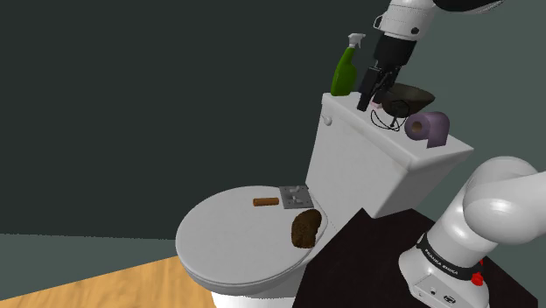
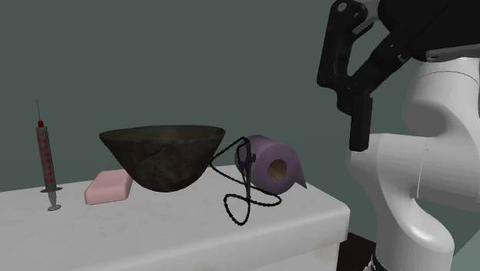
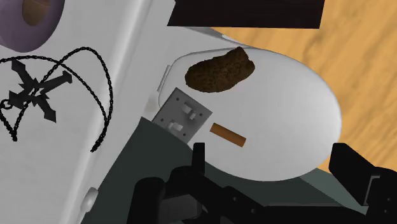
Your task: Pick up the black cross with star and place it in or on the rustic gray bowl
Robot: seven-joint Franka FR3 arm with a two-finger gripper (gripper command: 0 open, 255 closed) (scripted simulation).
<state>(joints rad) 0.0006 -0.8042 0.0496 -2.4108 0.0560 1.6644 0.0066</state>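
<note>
The black cross with a star (image 3: 35, 92) stands propped up on the white toilet tank lid (image 3: 95, 57), ringed by its black chain (image 2: 245, 202). In the second exterior view the cross (image 2: 245, 158) sits between the dark grey bowl (image 2: 161, 158) and a purple paper roll (image 2: 273, 163). The bowl (image 1: 411, 94) stands upright on the tank behind the chain (image 1: 385, 118). My gripper (image 1: 371, 98) (image 2: 344, 114) (image 3: 273, 165) hangs open and empty above the tank's front edge, off to the side of the cross and touching nothing.
The tank also carries a green spray bottle (image 1: 346, 70), a pink soap bar (image 2: 108, 187) and a syringe (image 2: 46, 158). On the closed toilet lid (image 1: 236, 236) below lie a brown lump (image 1: 304, 229), a grey plate (image 1: 293, 195) and a small brown stick (image 1: 265, 202).
</note>
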